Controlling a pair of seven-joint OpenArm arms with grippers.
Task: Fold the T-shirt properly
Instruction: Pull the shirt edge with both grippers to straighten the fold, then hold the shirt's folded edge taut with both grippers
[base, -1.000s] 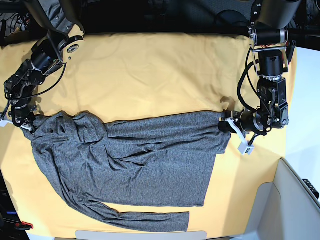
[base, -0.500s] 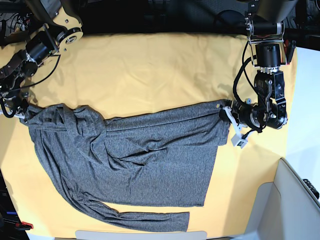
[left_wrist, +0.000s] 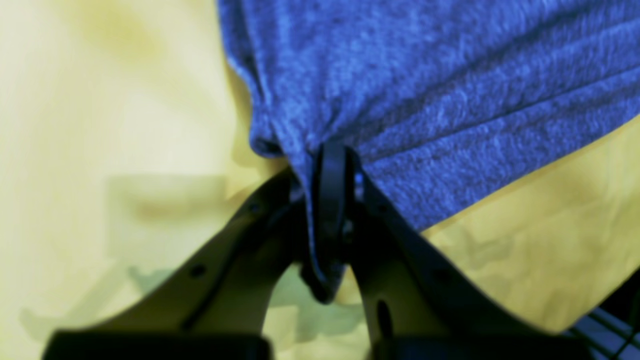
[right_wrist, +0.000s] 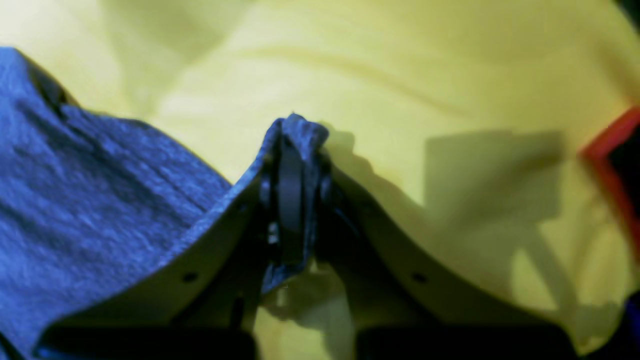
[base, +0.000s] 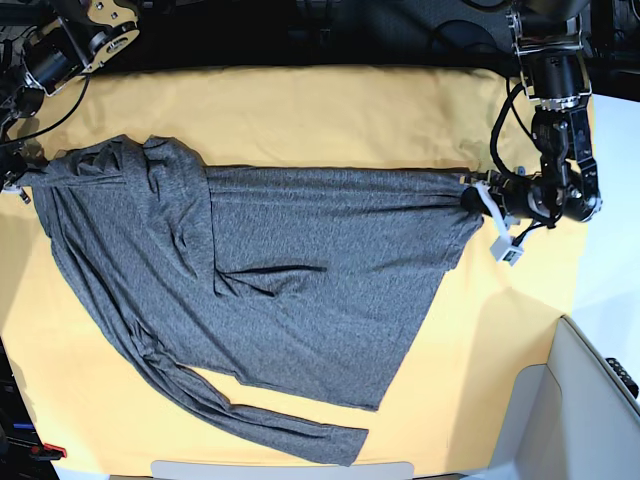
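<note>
The dark grey T-shirt lies stretched across the yellow cloth, one long sleeve trailing toward the front edge. My left gripper is shut on the shirt's right corner; in the left wrist view the fabric bunches between the closed black fingers. At the far left edge of the base view my right gripper is shut on the shirt's other top corner. The right wrist view shows a fold of the T-shirt pinched at that gripper.
The yellow-orange table cloth covers the table. A grey-white bin or panel stands at the front right. A white strip runs along the front edge. Dark equipment lines the back.
Both grippers have pulled the shirt's top edge toward the back of the table, drawing it taut. The body and sleeve slid along with it.
</note>
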